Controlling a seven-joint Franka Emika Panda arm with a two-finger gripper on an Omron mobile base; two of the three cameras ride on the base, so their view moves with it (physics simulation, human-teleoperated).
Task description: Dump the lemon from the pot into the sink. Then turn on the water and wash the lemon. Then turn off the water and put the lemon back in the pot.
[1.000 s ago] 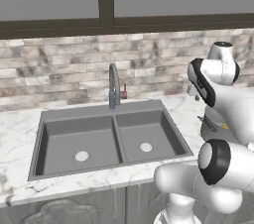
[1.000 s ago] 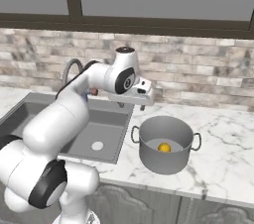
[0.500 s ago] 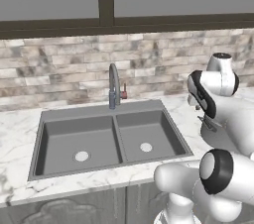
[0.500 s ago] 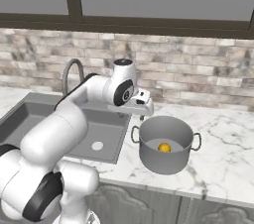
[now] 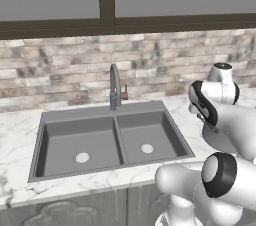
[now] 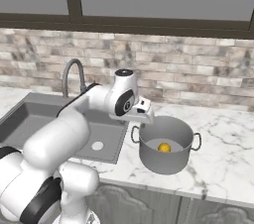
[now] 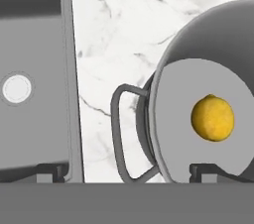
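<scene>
A white marble counter (image 6: 223, 153) is being shown under a brick wall (image 6: 198, 77), with the dark sink (image 5: 112, 137) set into it and the faucet (image 5: 115, 87) standing behind the divider. The pot (image 6: 166, 143) is standing on the counter just beside the sink, and the lemon (image 7: 213, 118) is lying on its bottom. The gripper (image 7: 129, 172) is being held spread apart over the pot's near handle (image 7: 124, 134), gripping nothing, with one fingertip (image 7: 206, 171) over the pot and the other over the sink.
</scene>
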